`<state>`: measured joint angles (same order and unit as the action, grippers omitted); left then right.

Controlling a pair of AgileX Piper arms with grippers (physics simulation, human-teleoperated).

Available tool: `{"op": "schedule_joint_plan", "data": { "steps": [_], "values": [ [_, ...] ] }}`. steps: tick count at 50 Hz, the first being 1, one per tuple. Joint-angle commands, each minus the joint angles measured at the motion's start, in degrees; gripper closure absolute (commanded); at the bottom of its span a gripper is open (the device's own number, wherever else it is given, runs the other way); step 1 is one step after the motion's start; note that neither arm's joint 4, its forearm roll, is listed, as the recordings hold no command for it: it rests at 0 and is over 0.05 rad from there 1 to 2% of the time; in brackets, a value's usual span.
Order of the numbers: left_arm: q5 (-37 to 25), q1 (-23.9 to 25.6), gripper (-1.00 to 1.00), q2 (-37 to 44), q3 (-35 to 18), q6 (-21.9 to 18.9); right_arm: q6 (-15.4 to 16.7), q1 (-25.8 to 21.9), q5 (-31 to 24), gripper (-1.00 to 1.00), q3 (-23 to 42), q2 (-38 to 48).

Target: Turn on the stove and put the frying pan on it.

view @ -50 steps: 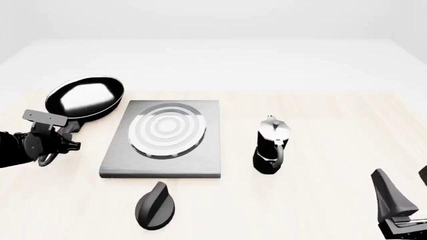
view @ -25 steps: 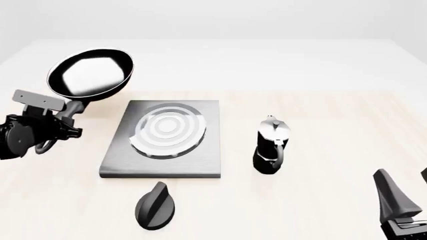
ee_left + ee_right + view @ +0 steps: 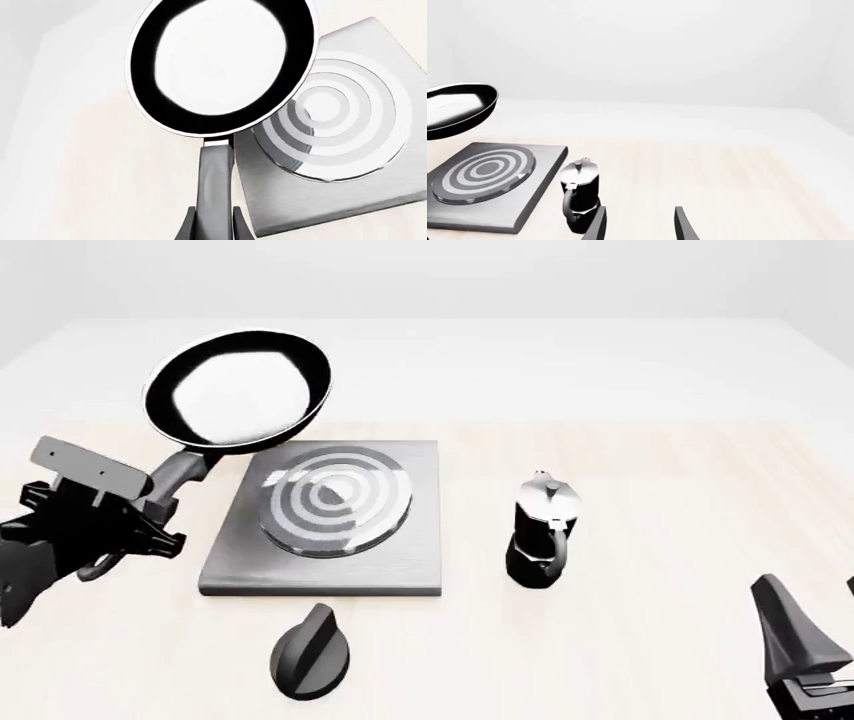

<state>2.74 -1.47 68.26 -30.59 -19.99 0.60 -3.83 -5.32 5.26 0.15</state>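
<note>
Moved: since half a second ago I have carried the frying pan (image 3: 240,388) up and right, over the stove's (image 3: 324,518) far-left corner.
Surface: pale wood table (image 3: 641,500), white walls; knob (image 3: 311,651) and moka pot (image 3: 543,530) rest on it.
Left gripper (image 3: 158,502): angled up, pinching the pan handle.
Right gripper (image 3: 639,222): low near me, fingers spread.
</note>
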Motion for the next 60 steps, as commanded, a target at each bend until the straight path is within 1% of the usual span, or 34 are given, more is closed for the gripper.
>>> {"op": "schedule_joint_plan", "data": {
  "steps": [1, 16, 30, 42, 60],
  "values": [
    [-1.64, 4.76, 1.00, -7.18, 2.49, -0.18, -0.29, -0.18, 0.16, -1.00, 0.06, 0.00],
    [-1.63, 10.31, 1.00, -10.12, 7.21, 1.78, -0.48, -0.55, 0.56, -1.00, -0.38, 0.11],
    [0.42, 13.12, 1.00, -9.76, 10.67, 2.00, -0.87, -0.18, 0.36, -1.00, -0.12, -0.06],
    [4.15, 13.75, 1.00, -7.00, 13.22, 1.80, -1.05, -0.08, 0.48, -1.00, -0.33, -0.08],
    [7.61, 14.20, 1.00, -3.89, 14.88, 1.46, -1.17, 0.07, 0.48, -1.00, -0.22, -0.09]
  ]
}}
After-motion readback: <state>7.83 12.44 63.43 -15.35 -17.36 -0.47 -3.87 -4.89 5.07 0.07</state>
